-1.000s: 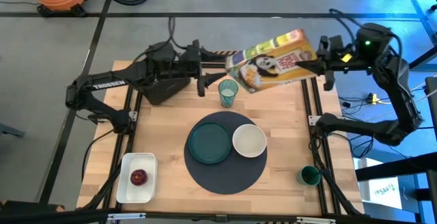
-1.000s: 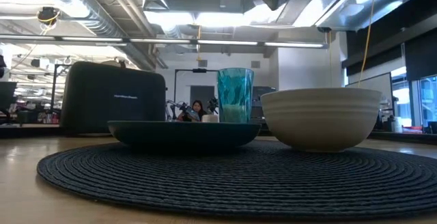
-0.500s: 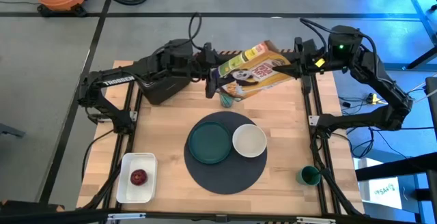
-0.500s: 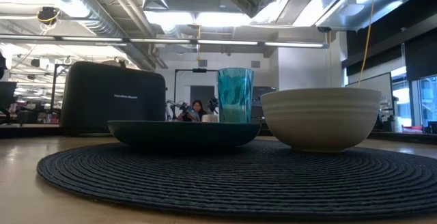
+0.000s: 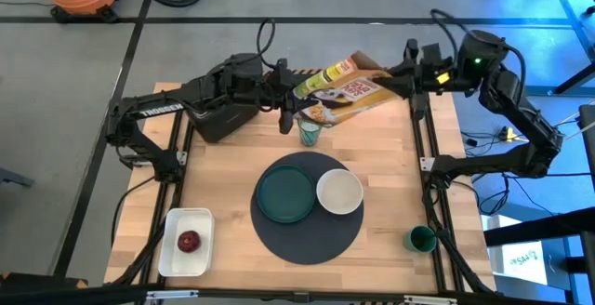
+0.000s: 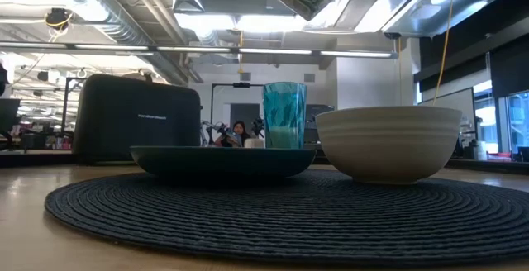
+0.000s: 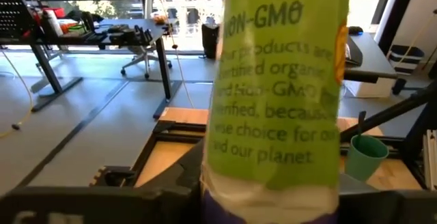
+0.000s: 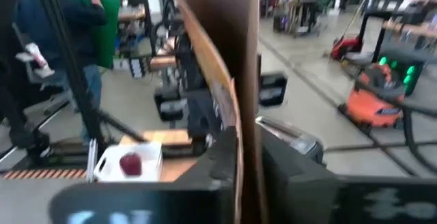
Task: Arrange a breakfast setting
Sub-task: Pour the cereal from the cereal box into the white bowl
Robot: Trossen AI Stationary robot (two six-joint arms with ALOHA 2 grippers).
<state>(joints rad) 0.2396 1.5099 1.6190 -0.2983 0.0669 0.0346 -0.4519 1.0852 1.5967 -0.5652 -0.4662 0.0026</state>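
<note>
Cereal box [image 5: 342, 87] held aloft between both grippers: left gripper [image 5: 290, 103] pinching bottom end, right gripper [image 5: 402, 74] pinching top flap, cup [image 5: 310, 133] just below.

Risk: arms pull unevenly, box tears or slips, cereal spills beside bowl [image 5: 339, 192]; box may clip cup.

Side panel reads "GMO", "organic", "our planet". Left arm marked "TROSSEN".

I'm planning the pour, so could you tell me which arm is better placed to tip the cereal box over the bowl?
Probably the right. Both pincers hold the cereal box above the table's far edge: left pincer at one end, right pincer at the other. The white bowl lies on the right arm's side.
</note>
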